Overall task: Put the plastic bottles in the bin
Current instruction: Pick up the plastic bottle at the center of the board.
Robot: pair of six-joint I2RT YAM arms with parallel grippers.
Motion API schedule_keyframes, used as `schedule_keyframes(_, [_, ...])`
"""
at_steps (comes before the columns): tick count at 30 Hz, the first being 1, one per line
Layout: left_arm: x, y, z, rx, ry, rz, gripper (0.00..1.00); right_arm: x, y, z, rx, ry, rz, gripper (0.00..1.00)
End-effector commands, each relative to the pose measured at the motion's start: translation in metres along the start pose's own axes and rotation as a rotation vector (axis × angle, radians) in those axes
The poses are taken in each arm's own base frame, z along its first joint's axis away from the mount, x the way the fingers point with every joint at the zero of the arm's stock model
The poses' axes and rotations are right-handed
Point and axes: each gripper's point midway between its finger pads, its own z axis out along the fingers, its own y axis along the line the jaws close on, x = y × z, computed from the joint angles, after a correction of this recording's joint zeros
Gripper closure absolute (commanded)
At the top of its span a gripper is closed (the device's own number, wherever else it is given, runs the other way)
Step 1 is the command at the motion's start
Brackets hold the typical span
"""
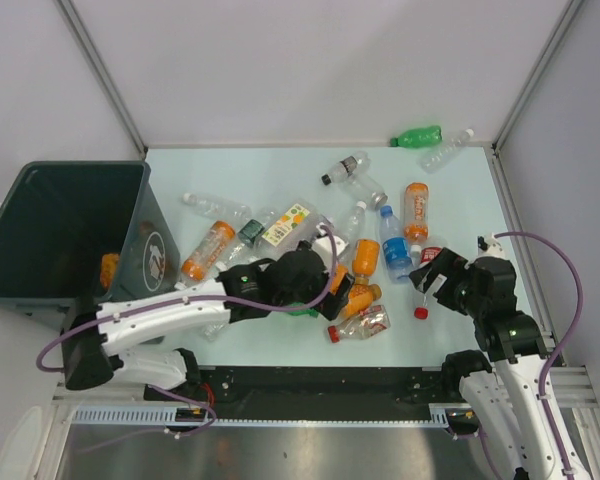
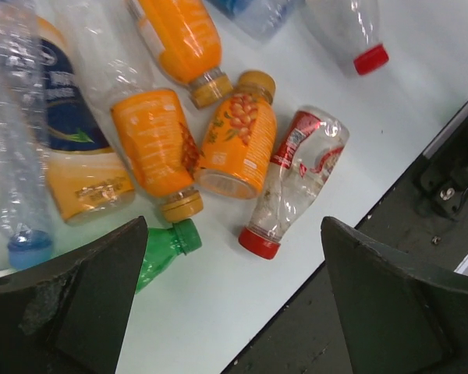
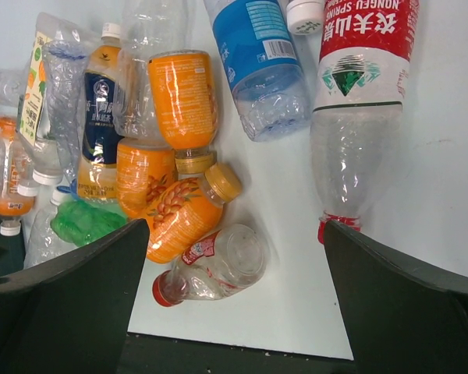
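Observation:
Plastic bottles lie scattered over the pale table, most of them in a cluster at its middle. The dark bin (image 1: 40, 215) stands at the left with an orange bottle (image 1: 108, 268) inside. My left gripper (image 1: 332, 290) hangs open over the cluster. In the left wrist view the left gripper (image 2: 234, 312) frames bare table, with a green bottle (image 2: 160, 249) by its left finger and a crushed clear red-capped bottle (image 2: 296, 175) just ahead. My right gripper (image 1: 432, 278) is open too. In the right wrist view the right gripper (image 3: 234, 312) stands to the right of that crushed bottle (image 3: 214, 273), empty.
A green bottle (image 1: 416, 136) and a clear one (image 1: 447, 150) lie at the far right corner. Orange bottles (image 3: 179, 214) sit stacked beside the crushed one. A red-labelled clear bottle (image 3: 359, 93) lies near my right finger. The black rail (image 1: 320, 385) runs along the table's near edge.

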Motion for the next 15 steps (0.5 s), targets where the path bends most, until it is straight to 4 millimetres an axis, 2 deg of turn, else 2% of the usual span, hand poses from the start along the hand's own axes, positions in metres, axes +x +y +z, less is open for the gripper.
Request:
schedule_keyframes(1, [0.011,-0.03,0.019,0.055,0.017,-0.003,0.06,-0.002,0.001,0.0,0.001,-0.012,0.006,0.01])
schedule_keyframes(6, [0.046,-0.035,0.045,0.018,0.133,0.001,0.1,-0.004,-0.001,0.001,0.021,-0.022,0.015,0.01])
schedule_keyframes(13, [0.078,-0.035,0.061,0.02,0.216,0.052,0.12,-0.006,-0.003,0.001,0.03,-0.031,0.023,0.01])
schedule_keyframes(15, [0.082,-0.038,0.065,0.046,0.219,0.066,0.12,-0.005,-0.003,0.002,0.033,-0.027,0.022,0.01])
